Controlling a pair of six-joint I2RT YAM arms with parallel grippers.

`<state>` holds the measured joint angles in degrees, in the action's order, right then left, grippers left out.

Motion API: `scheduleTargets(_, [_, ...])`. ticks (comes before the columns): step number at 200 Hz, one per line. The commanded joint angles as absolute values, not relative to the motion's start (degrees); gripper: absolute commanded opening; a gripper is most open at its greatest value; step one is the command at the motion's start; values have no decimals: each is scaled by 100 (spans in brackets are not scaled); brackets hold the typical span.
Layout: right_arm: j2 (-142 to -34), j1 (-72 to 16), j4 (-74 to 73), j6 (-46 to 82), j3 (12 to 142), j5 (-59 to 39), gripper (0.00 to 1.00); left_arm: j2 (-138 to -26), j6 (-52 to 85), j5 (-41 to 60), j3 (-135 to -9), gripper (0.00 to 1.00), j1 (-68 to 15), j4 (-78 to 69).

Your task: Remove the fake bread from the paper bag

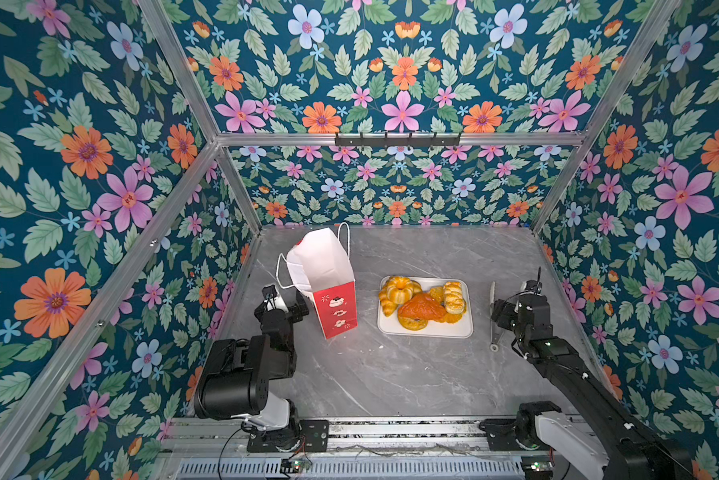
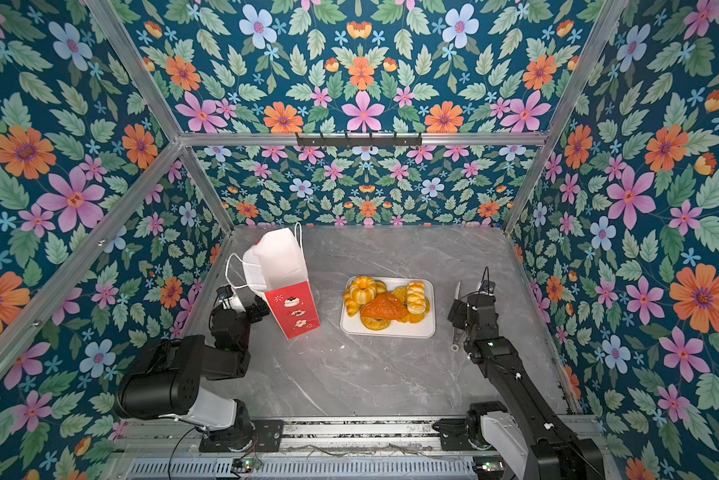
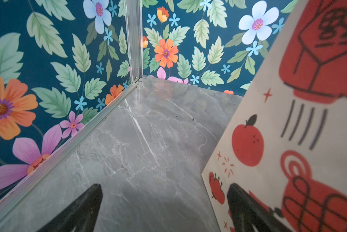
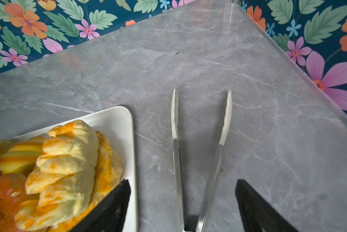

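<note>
The paper bag (image 1: 334, 307) (image 2: 293, 307) stands upright at the left, mouth open, only white paper showing inside. The fake bread (image 1: 422, 301) (image 2: 386, 303), several glossy yellow and orange pastries, is heaped on a white tray (image 1: 426, 331) (image 2: 391, 331) mid-table. My left gripper (image 1: 297, 309) (image 3: 164, 186) is open, low beside the bag (image 3: 289, 140), with one finger in front of its printed side. My right gripper (image 1: 500, 316) (image 4: 183, 180) is open, straddling metal tongs (image 4: 198, 140) lying on the table. Beside it are the tray corner (image 4: 118, 118) and a braided loaf (image 4: 64, 170).
The tongs (image 1: 492, 316) (image 2: 456, 316) lie right of the tray, tips pointing away. Floral walls close in the grey marble table on three sides, and the left wall runs close to the bag. The arm bases sit on a rail at the front edge.
</note>
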<state>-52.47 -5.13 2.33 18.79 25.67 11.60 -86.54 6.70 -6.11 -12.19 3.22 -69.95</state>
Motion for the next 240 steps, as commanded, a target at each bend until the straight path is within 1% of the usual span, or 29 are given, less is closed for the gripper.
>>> scheduleTargets(1, [-4997, -519, -915, 1514, 2277, 1454, 83, -8735, 435, -484, -1373, 100, 278, -7178])
scheduleTargets(13, [-4907, -518, -1229, 1404, 2107, 1582, 83, -8890, 329, -326, -1515, 100, 206, -6949])
scheduleTargets(25, [-4910, -512, -1447, 1333, 2010, 1697, 83, -9284, 201, -192, -1579, 100, 161, -7381])
scheduleTargets(37, [-5007, -519, -1792, 1262, 1850, 1770, 83, -9195, 132, -271, -1598, 100, 71, -7084])
scheduleTargets(44, [-5122, -520, -2128, 1200, 1710, 1784, 83, -9236, 118, -291, -1587, 100, 66, -7226])
scheduleTargets(80, [-6300, -519, -3693, 820, 1464, 1851, 83, -9238, 123, -296, -1573, 100, 58, -7261])
scheduleTargets(106, [-7106, -519, -4340, 410, 1611, 2034, 81, -9250, 123, -294, -1564, 100, 65, -7321])
scheduleTargets(131, [-7752, -501, -4984, 333, 1620, 2082, 81, -9250, 123, -298, -1564, 100, 61, -7312])
scheduleTargets(140, [-8081, -501, -5581, 175, 1593, 2057, 81, -9246, 123, -292, -1564, 100, 59, -7311])
scheduleTargets(154, [-7871, -389, -4721, 401, 1798, 1772, 81, -9246, 123, -292, -1564, 100, 62, -7312])
scheduleTargets(166, [-8163, -192, -5092, 514, 1701, 1436, 81, -9255, 123, -299, -1564, 100, 61, -7312])
scheduleTargets(174, [-8513, -178, -6032, 315, 1578, 1469, 79, -9246, 129, -297, -1564, 100, 62, -7307])
scheduleTargets(177, [-8496, -176, -5997, 320, 1572, 1475, 80, -9257, 124, -299, -1571, 100, 59, -7311])
scheduleTargets(183, [-8240, -185, -5150, 486, 1691, 1427, 79, -9251, 123, -299, -1573, 100, 58, -7306])
scheduleTargets(186, [-8165, -174, -4988, 536, 1724, 1389, 79, -9247, 124, -292, -1573, 100, 61, -7296])
scheduleTargets(191, [-8247, -151, -5216, 492, 1697, 1393, 79, -9255, 123, -298, -1573, 100, 59, -7299])
scheduleTargets(194, [-8380, -150, -5622, 409, 1645, 1420, 79, -9259, 123, -298, -1573, 100, 55, -7297])
scheduleTargets(199, [-8447, -149, -5757, 372, 1621, 1432, 79, -9256, 123, -299, -1573, 100, 59, -7305])
scheduleTargets(210, [-8193, -149, -5055, 544, 1719, 1378, 80, -9250, 123, -299, -1573, 100, 58, -7297])
scheduleTargets(223, [-8407, -143, -5670, 406, 1628, 1415, 83, -9251, 123, -299, -1573, 100, 62, -7300])
scheduleTargets(234, [-8228, -147, -5130, 525, 1712, 1381, 85, -9250, 123, -301, -1573, 100, 54, -7304])
scheduleTargets(240, [-8263, -141, -5252, 488, 1706, 1397, 86, -9254, 123, -299, -1573, 100, 60, -7297])
